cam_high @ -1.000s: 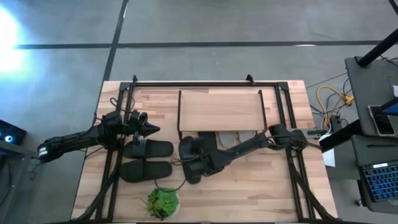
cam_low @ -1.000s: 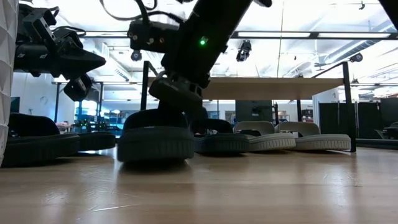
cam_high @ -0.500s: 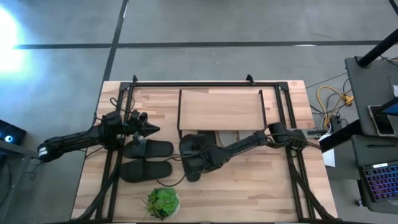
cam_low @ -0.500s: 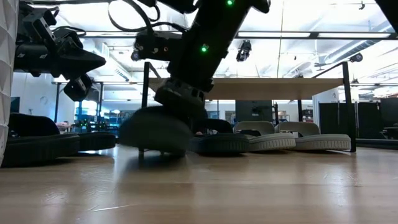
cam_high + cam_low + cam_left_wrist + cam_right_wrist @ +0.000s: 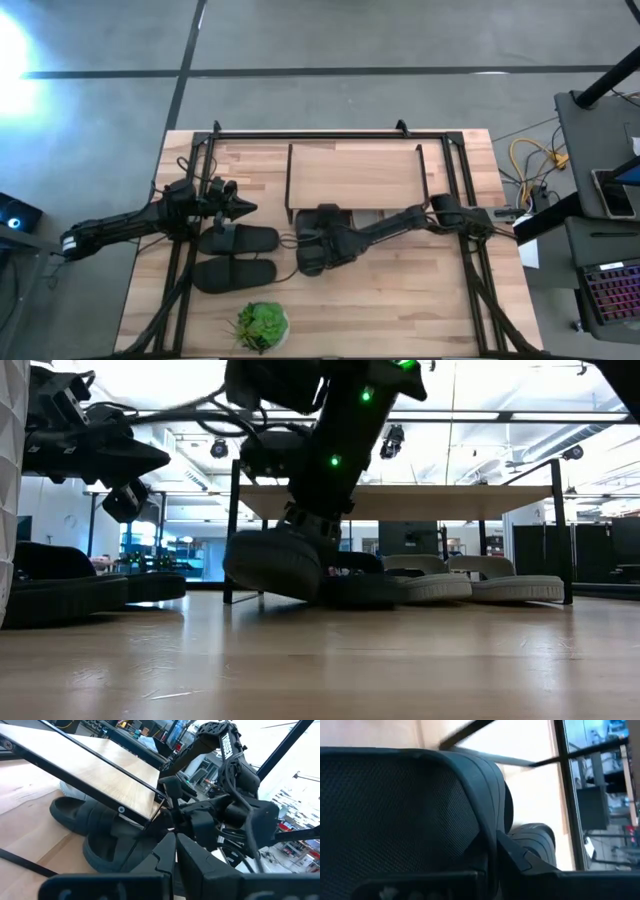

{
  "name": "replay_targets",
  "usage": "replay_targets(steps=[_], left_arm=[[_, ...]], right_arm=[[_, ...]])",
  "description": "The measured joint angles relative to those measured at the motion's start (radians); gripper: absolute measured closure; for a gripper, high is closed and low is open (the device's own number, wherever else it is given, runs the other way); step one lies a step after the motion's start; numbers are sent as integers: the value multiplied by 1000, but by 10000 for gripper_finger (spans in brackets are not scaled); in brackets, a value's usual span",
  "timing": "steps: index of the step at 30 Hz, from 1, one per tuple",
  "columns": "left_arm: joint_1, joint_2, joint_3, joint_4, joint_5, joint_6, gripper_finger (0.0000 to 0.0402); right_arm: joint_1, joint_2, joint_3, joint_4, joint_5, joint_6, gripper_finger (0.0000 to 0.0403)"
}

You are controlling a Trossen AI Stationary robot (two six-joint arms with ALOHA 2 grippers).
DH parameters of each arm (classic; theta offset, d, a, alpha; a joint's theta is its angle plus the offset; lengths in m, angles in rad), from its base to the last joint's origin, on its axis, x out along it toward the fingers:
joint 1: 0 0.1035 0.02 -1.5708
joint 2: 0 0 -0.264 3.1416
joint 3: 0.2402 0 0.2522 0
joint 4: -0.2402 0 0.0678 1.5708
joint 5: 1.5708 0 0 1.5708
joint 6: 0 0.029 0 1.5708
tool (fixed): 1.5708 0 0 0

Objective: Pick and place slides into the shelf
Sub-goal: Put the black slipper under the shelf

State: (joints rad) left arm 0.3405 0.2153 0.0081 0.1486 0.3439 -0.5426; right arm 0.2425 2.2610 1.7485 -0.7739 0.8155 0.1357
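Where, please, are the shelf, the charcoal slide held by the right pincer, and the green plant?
shelf [image 5: 355, 176]: high view, middle of its light wooden top board.
charcoal slide [image 5: 275, 563]: low view, its tilted sole, raised off the table.
green plant [image 5: 262, 325]: high view, middle of its leaves.
right pincer [image 5: 312, 247]: high view, at the slide.

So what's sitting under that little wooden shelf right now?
Under the shelf, the low view shows two light grey slides side by side and one charcoal slide. The right pincer carries another charcoal slide toward it, hiding whatever lies behind.
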Motion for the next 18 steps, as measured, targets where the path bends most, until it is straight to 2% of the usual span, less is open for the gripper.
replay_targets(steps=[13, 18], left_arm=[[0, 0, 0, 0, 0, 0, 400], [0, 0, 0, 0, 0, 0, 400]], right_arm=[[-28, 1, 0, 10, 103, 57, 390], [-31, 1, 0, 50, 96, 50, 389]])
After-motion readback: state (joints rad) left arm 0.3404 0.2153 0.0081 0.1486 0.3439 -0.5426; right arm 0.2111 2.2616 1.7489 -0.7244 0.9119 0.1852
